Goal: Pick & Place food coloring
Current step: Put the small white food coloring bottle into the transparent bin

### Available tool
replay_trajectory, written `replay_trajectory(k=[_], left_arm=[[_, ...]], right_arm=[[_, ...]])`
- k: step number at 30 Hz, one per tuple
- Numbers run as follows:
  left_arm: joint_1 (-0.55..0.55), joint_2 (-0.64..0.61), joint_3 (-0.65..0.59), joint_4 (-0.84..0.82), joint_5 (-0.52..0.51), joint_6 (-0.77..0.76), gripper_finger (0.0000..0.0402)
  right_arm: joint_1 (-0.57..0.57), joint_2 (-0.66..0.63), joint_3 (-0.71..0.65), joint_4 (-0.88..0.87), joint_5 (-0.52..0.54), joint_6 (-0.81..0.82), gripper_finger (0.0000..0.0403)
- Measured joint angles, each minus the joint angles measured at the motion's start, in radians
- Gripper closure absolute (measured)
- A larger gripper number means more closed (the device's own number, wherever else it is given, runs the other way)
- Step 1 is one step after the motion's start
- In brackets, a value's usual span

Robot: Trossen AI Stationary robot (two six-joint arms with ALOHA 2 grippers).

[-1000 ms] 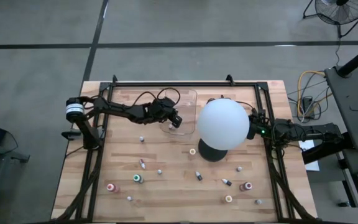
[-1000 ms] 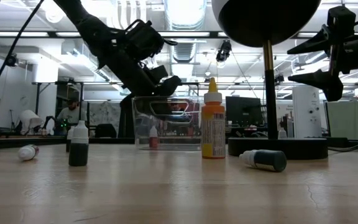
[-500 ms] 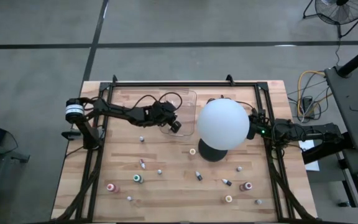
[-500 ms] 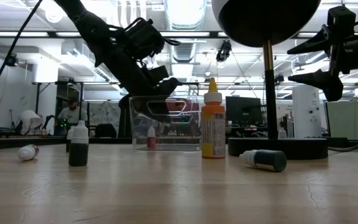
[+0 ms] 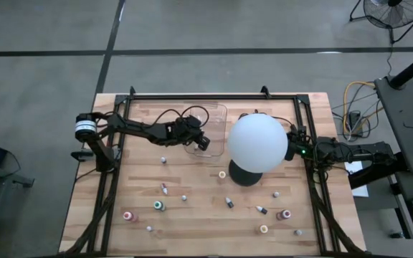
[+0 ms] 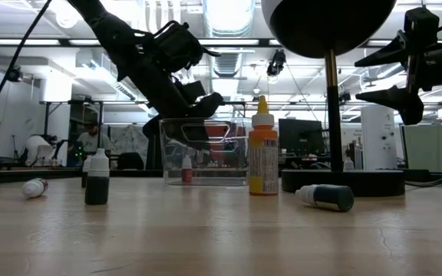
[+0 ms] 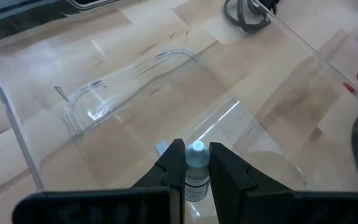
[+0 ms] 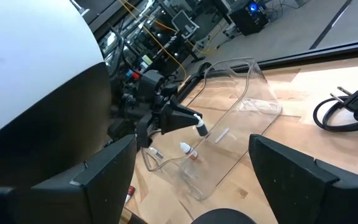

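the left tool (image 7: 196,163) hangs over the clear plastic tray (image 5: 214,113) near the far side of the wooden surface (image 5: 192,215), its fingers (image 7: 173,165) pinching a small white-capped vial (image 7: 196,168) of food coloring between them. in the right wrist view the vial (image 8: 200,130) sticks out past the fingertips above the tray's open top, and a second little bottle with a red body (image 8: 192,155) lies inside the tray.

the right tool (image 8: 191,180) waits at the right edge of the surface, behind the big white globe (image 5: 257,142), with its fingers spread wide and holding nothing.

the other food coloring bottles are scattered across the near half of the surface: a yellow-orange bottle (image 6: 263,149) stands upright, a dark green one (image 6: 97,178) stands to its left, and another dark one (image 6: 326,196) lies on its side by the globe's black base (image 6: 342,180). a red-tipped vial (image 6: 34,186) lies at the far left. several more (image 5: 159,206) dot the boards, too small from above to tell much beyond their colours.
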Motion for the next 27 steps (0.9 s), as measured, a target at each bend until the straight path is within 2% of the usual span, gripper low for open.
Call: replay_trajectory(k=[6,12,27], left_arm=[[-0.004,0.000,0.000,0.001,-0.004,0.007,0.0378],[-0.018,0.000,0.040,0.001,0.004,0.089,0.0378],[-0.019,0.057,0.054,0.017,0.003,0.033,0.0378]], right_arm=[[0.000,0.000,0.000,0.000,0.000,0.000,0.0101],[0.000,0.000,0.000,0.000,0.000,0.000,0.0101],[0.000,0.000,0.000,0.000,0.000,0.000,0.0101]])
